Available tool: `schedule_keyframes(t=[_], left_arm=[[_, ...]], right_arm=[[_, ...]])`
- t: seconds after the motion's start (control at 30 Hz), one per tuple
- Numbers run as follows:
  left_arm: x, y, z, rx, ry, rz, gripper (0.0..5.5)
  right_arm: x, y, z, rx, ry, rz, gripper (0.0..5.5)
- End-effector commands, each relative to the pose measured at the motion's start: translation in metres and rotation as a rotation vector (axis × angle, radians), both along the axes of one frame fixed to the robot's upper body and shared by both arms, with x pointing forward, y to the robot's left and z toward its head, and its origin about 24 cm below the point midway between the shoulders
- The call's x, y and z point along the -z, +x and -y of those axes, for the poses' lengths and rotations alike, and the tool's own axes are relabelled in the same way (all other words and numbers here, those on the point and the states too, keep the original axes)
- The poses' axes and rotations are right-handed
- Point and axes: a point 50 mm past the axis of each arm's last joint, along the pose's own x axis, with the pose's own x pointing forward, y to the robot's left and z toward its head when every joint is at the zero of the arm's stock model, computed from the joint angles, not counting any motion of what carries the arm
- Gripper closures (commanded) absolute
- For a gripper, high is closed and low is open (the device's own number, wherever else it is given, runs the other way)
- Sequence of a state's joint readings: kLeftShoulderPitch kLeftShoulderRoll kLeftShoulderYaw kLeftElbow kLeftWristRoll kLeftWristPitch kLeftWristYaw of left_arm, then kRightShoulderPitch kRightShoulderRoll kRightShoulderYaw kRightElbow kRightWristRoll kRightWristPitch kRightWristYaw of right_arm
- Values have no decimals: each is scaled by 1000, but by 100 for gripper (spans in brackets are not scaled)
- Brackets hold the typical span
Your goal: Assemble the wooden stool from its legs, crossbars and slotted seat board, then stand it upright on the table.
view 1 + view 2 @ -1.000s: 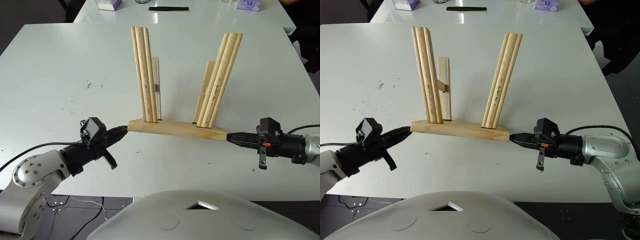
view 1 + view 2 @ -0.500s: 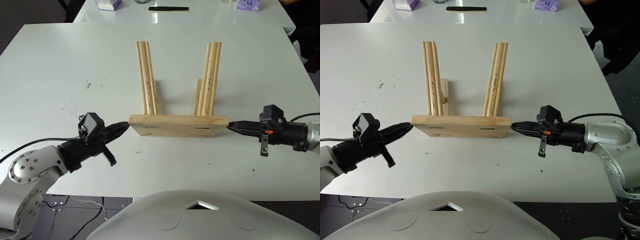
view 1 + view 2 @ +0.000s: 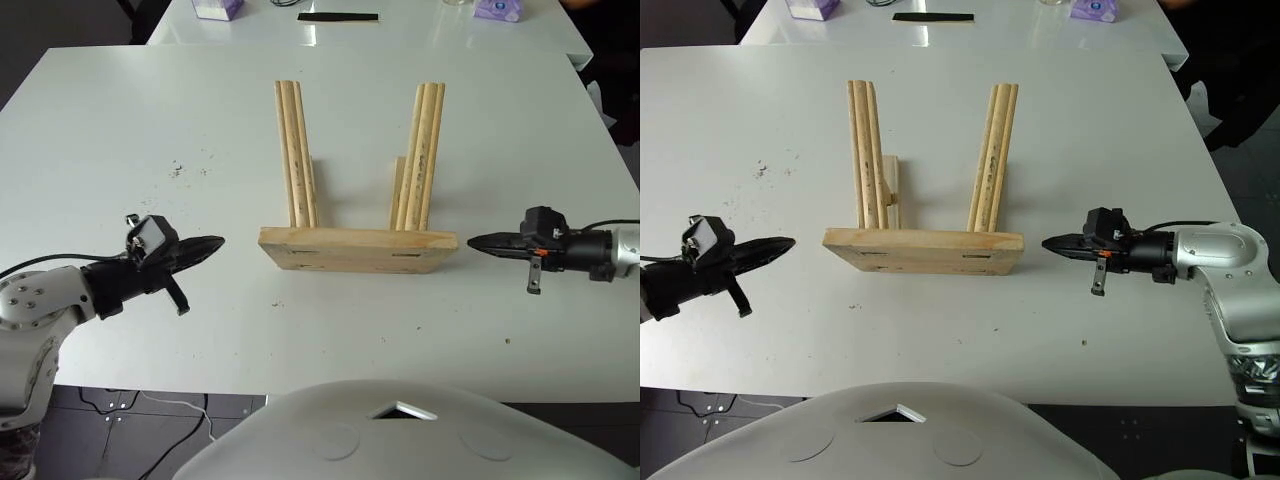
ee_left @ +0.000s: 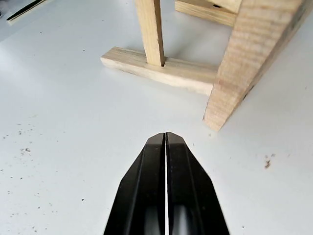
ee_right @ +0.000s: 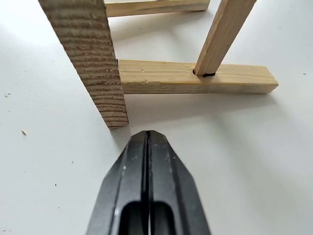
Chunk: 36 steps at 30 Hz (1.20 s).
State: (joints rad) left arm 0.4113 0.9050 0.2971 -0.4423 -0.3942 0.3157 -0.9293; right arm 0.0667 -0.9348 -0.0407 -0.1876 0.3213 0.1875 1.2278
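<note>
White desk (image 3: 120, 150): stool (image 3: 357, 250) lies sideways; left gripper (image 3: 214, 242), right gripper (image 3: 476, 241) pinched closed, apart. Uneven push risks toppling.

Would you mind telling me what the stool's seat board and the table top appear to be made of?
Seat board: pale, unfinished-looking wood, possibly a softwood. Its end face shows bare curved growth-ring grain with no varnish sheen.
Table top: a smooth, white, slightly glossy surface, likely laminate or painted board. It gives a soft sheen, but its core cannot be told.
</note>
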Motion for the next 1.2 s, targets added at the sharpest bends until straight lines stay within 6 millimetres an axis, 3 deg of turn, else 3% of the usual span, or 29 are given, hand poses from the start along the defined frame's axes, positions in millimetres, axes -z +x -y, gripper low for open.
schedule_keyframes(t=[0.03, 0.23, 0.67, 1.2], left_arm=[[38, 6, 8, 90, 57, -9, 493], [47, 20, 19, 169, 19, 36, 402], [56, 20, 20, 285, -27, 15, 222], [59, 46, 46, 443, -71, 12, 222]], right_arm=[[24, 8, -13, -84, -26, 9, 496], [30, 18, -19, -114, -2, 41, 408], [35, 6, -20, -194, -2, -63, 227], [44, 21, -49, -206, 64, -113, 227]])
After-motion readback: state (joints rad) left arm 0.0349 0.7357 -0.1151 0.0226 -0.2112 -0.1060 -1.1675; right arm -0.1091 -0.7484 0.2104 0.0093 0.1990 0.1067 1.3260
